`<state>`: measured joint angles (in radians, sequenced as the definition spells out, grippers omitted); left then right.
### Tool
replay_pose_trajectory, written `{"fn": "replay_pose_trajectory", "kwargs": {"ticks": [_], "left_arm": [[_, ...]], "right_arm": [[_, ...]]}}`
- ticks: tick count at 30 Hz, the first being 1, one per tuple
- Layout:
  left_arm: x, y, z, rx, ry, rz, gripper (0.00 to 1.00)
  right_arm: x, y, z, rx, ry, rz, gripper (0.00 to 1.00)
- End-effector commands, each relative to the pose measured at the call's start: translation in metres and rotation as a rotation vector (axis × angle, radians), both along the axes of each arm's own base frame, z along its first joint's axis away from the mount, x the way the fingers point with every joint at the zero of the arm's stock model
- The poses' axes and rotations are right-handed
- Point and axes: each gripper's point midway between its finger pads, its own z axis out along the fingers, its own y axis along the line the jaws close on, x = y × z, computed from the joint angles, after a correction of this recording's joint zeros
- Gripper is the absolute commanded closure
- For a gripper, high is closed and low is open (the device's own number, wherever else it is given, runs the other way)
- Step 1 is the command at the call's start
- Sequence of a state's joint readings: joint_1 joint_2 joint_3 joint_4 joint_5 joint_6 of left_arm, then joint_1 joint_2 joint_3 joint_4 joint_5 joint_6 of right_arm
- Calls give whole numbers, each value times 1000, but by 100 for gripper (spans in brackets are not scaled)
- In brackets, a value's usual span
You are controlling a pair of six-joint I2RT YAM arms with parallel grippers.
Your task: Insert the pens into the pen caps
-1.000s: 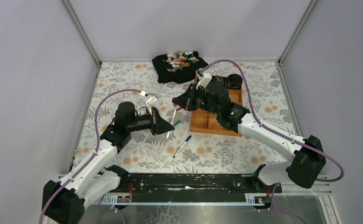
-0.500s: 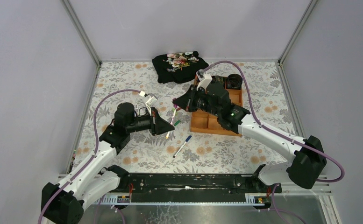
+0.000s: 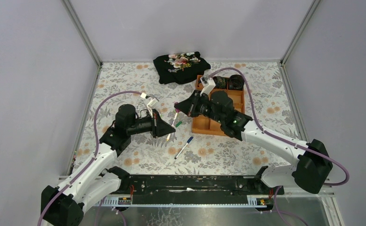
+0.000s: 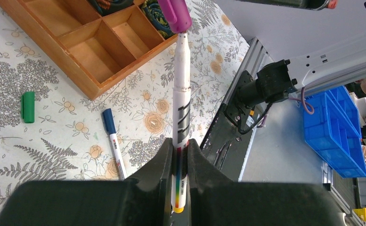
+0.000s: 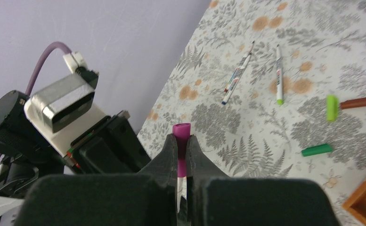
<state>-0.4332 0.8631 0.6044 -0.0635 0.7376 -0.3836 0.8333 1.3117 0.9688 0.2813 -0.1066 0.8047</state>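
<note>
My left gripper (image 3: pixel 170 131) is shut on a white pen (image 4: pixel 181 94) and holds it above the table, tip pointing away from the wrist camera. My right gripper (image 3: pixel 177 108) is shut on a magenta cap (image 5: pixel 181 136). The pen's narrow tip end sits in the mouth of the magenta cap (image 4: pixel 174 14). A bit of white barrel (image 5: pixel 178 186) shows below the cap between my right fingers. A blue-capped pen (image 3: pixel 184 147) lies on the table, also seen from the left wrist (image 4: pixel 114 149). Two more pens (image 5: pixel 237 73) (image 5: pixel 279 75) lie farther off.
An orange wooden tray (image 3: pixel 218 126) stands right of the grippers, dark objects (image 3: pixel 230 82) in its far cells. A dark green cap (image 4: pixel 28 107), a light green cap (image 5: pixel 331 107) and a dark red cap (image 5: pixel 358 102) lie loose. A black flowered cloth (image 3: pixel 181 61) lies at the back.
My right gripper has barely moved, keeping the magenta cap at the tip of the pen in my left gripper. The left arm has barely moved.
</note>
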Motion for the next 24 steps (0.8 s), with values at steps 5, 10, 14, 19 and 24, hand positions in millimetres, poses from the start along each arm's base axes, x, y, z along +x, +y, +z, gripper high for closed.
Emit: {"fn": "replay_pose_trajectory", "kwargs": {"ticks": [5,10,14,19,24], "left_arm": [[16,6,12,3,-83,83,100],[21,11,14,10,-96,129,100],[25,17,17,11,-108,166,100],[27,20,25,-8,-133,176,100],[27,22,29,-22,-144,170,100]], "right_arm": [[-35,21,-3,42,5,77,100],[-45,21,-6,66,-8,52,100],[-54,24,-14,71,-17,53,100],[-72,37,-27,50,1,111,100],[-87,38,-43,20,23,151,100]]}}
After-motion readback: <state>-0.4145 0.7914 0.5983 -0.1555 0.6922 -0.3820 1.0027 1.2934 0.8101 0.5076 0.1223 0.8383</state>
